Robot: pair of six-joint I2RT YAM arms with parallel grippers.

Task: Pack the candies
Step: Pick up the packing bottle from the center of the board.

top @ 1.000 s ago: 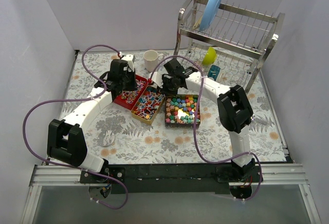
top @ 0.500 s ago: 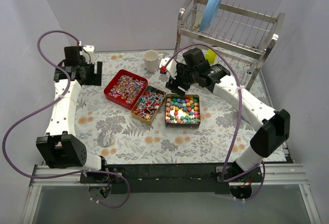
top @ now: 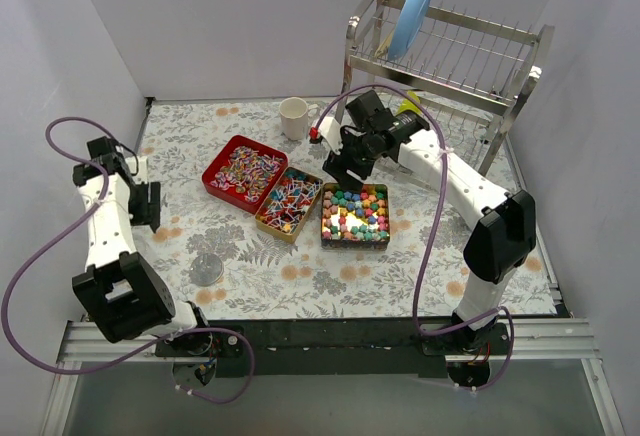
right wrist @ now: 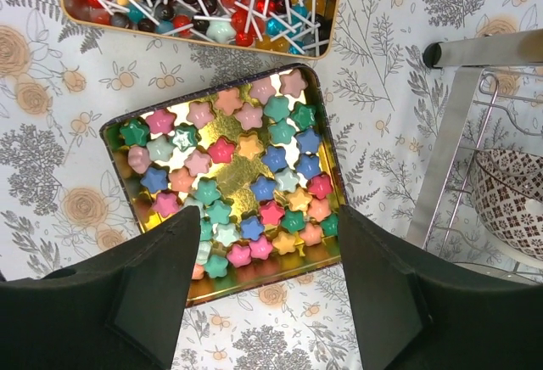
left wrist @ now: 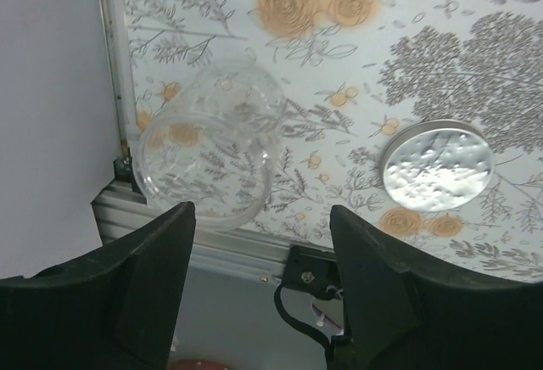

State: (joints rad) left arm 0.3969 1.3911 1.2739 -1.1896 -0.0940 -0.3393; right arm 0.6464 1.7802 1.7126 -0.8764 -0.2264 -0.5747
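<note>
The candies lie in three trays: wrapped pieces in a red tray (top: pixel 243 171), ball lollipops in a gold tray (top: pixel 290 201), and pastel star candies (right wrist: pixel 246 175) in a dark gold-lined tin (right wrist: pixel 327 166). My right gripper (right wrist: pixel 267 217) hangs open above the far end of that tin, holding nothing; in the top view the right gripper (top: pixel 342 169) sits at the tin's far edge. Far off at the table's left side, my left gripper (top: pixel 150 206) is open and empty. The left gripper (left wrist: pixel 261 217) looks down on a clear plastic jar (left wrist: pixel 208 141) and a silver lid (left wrist: pixel 435 165).
A white mug (top: pixel 294 116) stands behind the trays. A metal dish rack (top: pixel 450 66) at the back right holds a blue plate (top: pixel 412 11) and a yellow-green bowl (top: pixel 407 108). A rack leg (right wrist: pixel 450 158) and a patterned bowl (right wrist: pixel 509 196) are close to my right gripper.
Both grippers have gone from shut to open. The left arm swung away from the red tray to the table's left edge. The right gripper rose and shifted over the star tin.
</note>
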